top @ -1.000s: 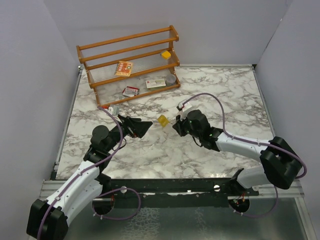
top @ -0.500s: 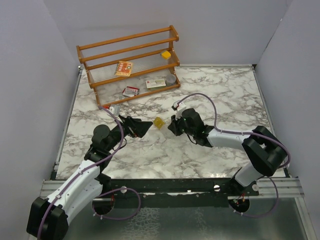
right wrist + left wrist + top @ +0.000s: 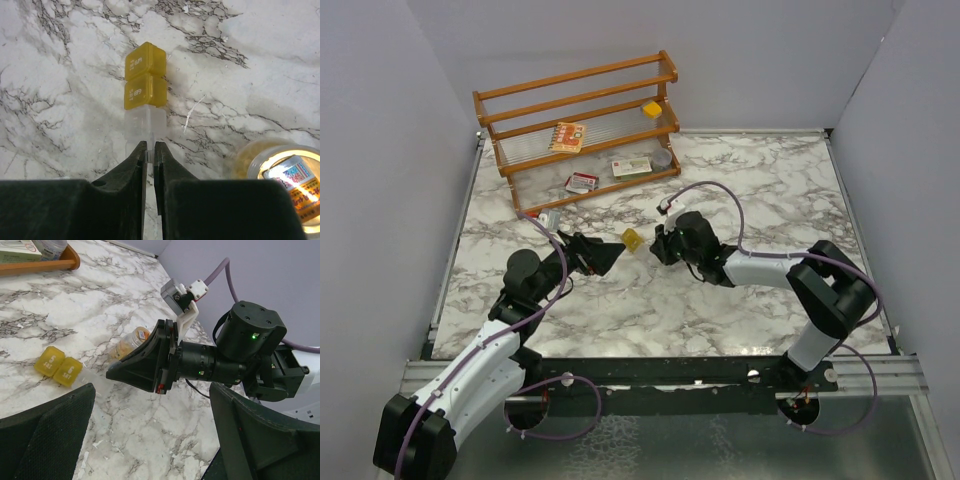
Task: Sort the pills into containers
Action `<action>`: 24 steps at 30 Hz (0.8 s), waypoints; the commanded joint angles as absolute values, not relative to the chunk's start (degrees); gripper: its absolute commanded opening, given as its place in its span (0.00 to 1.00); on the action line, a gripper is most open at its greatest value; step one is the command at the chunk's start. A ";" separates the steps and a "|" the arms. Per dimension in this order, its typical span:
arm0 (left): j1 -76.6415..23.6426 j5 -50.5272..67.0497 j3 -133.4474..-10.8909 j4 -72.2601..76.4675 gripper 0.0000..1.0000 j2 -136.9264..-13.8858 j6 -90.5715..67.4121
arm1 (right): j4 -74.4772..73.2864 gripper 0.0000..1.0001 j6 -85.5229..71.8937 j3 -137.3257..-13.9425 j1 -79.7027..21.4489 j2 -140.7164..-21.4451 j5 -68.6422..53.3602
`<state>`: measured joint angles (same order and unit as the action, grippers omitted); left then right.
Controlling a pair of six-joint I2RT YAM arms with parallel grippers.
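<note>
The squarish yellow box (image 3: 145,75) has two lidded cells and a clear end, and lies low on the marble. My right gripper (image 3: 150,147) is shut on that clear end. In the top view the box (image 3: 632,239) sits between my right gripper (image 3: 655,246) and my left gripper (image 3: 608,254). The left wrist view shows the box (image 3: 57,367) to the left of the right gripper's tip (image 3: 116,374). The round amber jar (image 3: 132,340) stands just behind that gripper; it also shows in the right wrist view (image 3: 280,170). My left gripper (image 3: 150,440) is open and empty, facing the right one.
A wooden rack (image 3: 575,85) stands at the back left. It holds card packets (image 3: 567,136), a round grey tin (image 3: 663,157) and another small yellow box (image 3: 652,108). A small packet (image 3: 545,217) lies on the marble in front of the rack. Grey walls enclose the table.
My right gripper has slid left with the yellow box, closer to my left gripper. The left arm has not moved.
</note>
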<state>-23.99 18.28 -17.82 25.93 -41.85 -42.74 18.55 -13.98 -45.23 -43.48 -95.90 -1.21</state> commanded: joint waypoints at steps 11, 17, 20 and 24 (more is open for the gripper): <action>-23.64 17.27 -17.80 26.46 0.99 -42.04 -42.89 | 19.07 0.49 -14.21 -47.48 -43.33 -97.12 0.00; -23.69 17.40 -17.84 26.46 0.99 -42.17 -42.89 | 17.40 0.73 -12.72 -49.49 -43.33 -95.65 0.91; -23.70 17.40 -17.83 26.45 0.99 -42.27 -42.89 | 16.55 0.94 -11.59 -50.98 -43.33 -94.21 1.84; -23.67 17.45 -17.84 26.44 0.99 -42.43 -42.89 | 15.01 0.96 -10.15 -53.62 -43.33 -91.45 3.23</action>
